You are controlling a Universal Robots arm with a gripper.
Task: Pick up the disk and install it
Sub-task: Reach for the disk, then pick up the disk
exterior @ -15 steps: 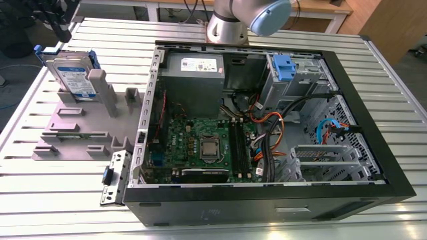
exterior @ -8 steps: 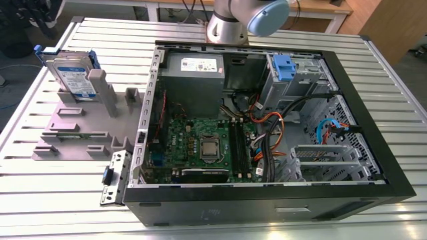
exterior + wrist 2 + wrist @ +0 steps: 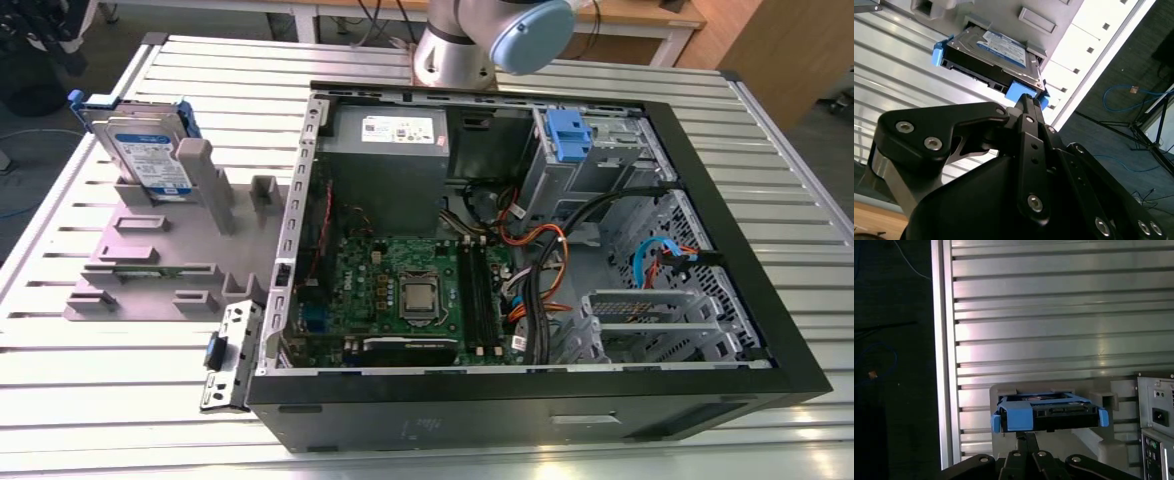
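One disk [image 3: 144, 150] stands on edge in the single grey holder [image 3: 147, 275] on the surface [image 3: 80, 400], at the exterior view's left of the one open computer case [image 3: 761, 260]. The tool [image 3: 1026, 101], closed on nothing, points at it. The disk is probably stiff, dense and shock-sensitive (slippery metal faces too); the blue frame [image 3: 1016, 417] looks best to grip.

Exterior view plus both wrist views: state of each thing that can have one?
disk: standing on edge in the grey holder, not held, not yet installed.
end effector: shut, holding nothing, pointed toward the disk.
computer case: lying on its side, open, with the boards and cables inside exposed.
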